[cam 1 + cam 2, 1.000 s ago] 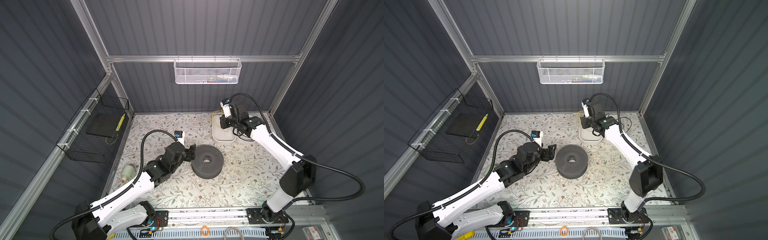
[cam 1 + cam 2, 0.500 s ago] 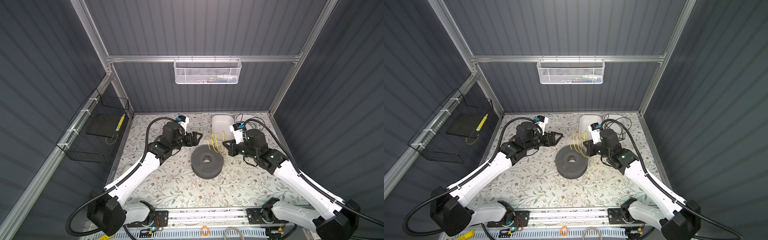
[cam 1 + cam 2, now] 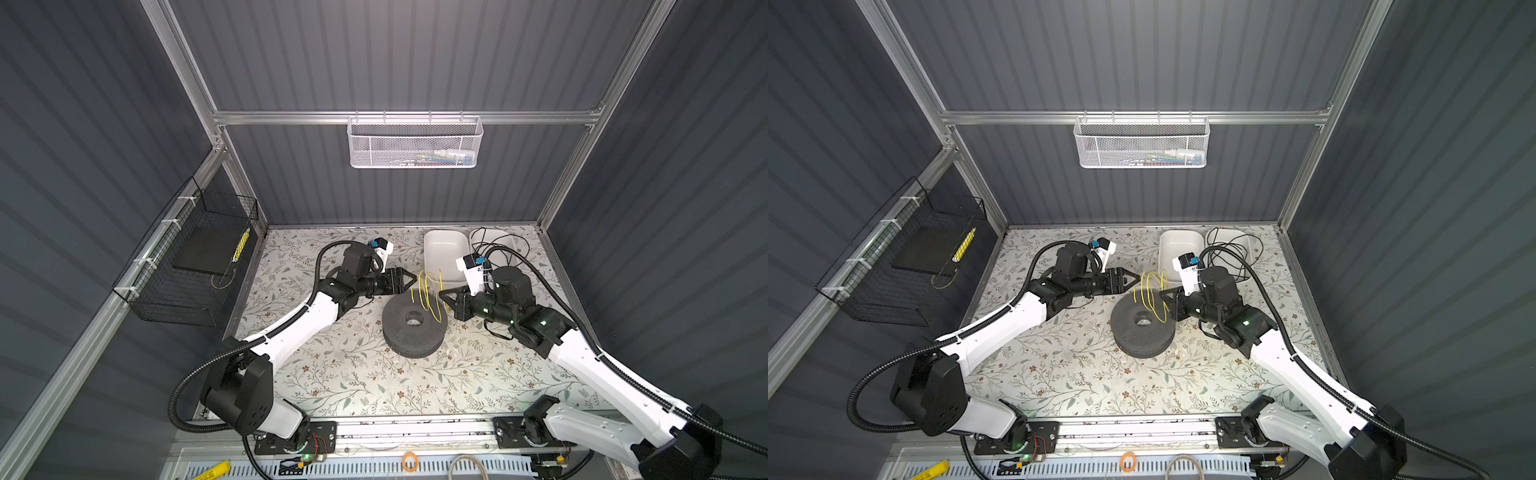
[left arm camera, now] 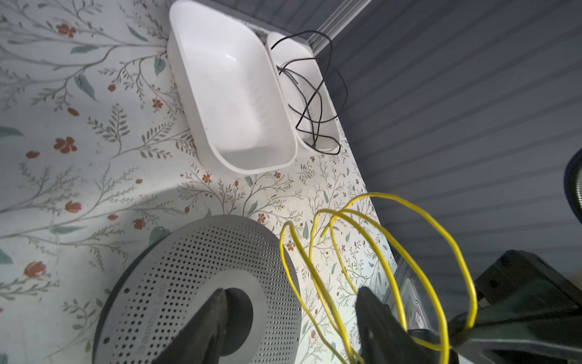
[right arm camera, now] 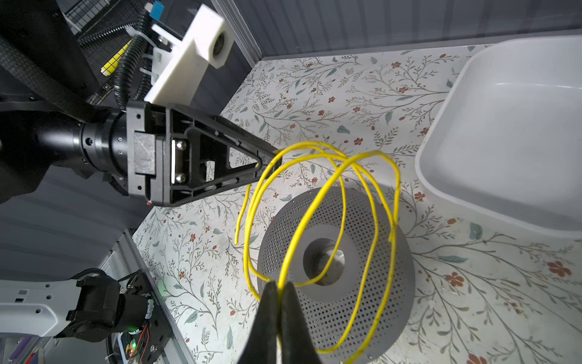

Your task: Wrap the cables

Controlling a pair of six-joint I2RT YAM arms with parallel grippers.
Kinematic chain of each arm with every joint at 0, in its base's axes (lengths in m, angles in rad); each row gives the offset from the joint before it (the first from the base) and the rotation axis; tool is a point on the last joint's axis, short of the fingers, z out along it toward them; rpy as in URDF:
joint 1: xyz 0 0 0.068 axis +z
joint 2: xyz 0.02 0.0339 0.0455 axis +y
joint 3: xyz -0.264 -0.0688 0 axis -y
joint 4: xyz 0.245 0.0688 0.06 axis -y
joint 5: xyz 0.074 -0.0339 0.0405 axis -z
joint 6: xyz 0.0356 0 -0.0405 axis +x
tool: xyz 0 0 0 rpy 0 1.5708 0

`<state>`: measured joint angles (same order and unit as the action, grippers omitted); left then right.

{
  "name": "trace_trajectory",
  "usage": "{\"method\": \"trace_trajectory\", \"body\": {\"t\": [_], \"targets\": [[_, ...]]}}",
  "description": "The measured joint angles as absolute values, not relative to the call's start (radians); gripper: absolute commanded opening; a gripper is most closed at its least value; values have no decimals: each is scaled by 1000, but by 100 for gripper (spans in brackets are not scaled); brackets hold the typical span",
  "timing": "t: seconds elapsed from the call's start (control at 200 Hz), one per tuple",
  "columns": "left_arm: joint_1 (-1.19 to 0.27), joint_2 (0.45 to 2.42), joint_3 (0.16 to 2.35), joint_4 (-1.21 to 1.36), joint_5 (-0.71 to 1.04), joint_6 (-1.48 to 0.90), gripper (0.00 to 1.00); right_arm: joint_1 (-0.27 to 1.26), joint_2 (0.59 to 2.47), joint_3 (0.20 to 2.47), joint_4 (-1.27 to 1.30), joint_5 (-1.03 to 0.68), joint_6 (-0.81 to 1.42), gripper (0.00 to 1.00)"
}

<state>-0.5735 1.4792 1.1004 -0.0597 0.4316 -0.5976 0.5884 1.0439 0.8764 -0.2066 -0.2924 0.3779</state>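
Cables (image 5: 281, 274) looped upright, pinched in my clenched right jaws, coil axis toward my parted left jaws.

White tub (image 4: 233, 94) is glossy plastic, grey disc (image 4: 176, 268) matt, yellow wire (image 5: 376, 153) smooth.

In both top views, overhead light falls on the floral worktop (image 3: 353, 374), which is bright and evenly lit, while the dark grey walls around it are dim. Soft shadows lie beneath the arms. Wide-angle distortion splays the frame rails outward near the edges. In the left wrist view, a small glare shows inside the white tray (image 4: 233, 94). The fingers (image 4: 201, 327) of the left end effector (image 4: 291, 293) are dark and blurred. In the right wrist view, the yellow cable (image 5: 397, 189) is sharp and the right end effector (image 5: 279, 285) is slightly soft.
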Motion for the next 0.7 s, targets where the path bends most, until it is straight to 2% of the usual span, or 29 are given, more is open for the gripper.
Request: {"method": "trace_trajectory", "body": {"t": [0.18,0.255,0.45,0.7], "targets": [[-574,1481,1100,-39,459,-600,29,592,1047,876,-189,-296,384,0],[-574,1483,1100,-29,470,-602,25,592,1047,876,-182,-297,385,0],[-574,1484,1092,-9,484,-594,0,592,1047,876,-179,-295,385,0],[-574,1468,1069,-16,466,-575,0,580,1047,876,-180,-253,385,0]]}}
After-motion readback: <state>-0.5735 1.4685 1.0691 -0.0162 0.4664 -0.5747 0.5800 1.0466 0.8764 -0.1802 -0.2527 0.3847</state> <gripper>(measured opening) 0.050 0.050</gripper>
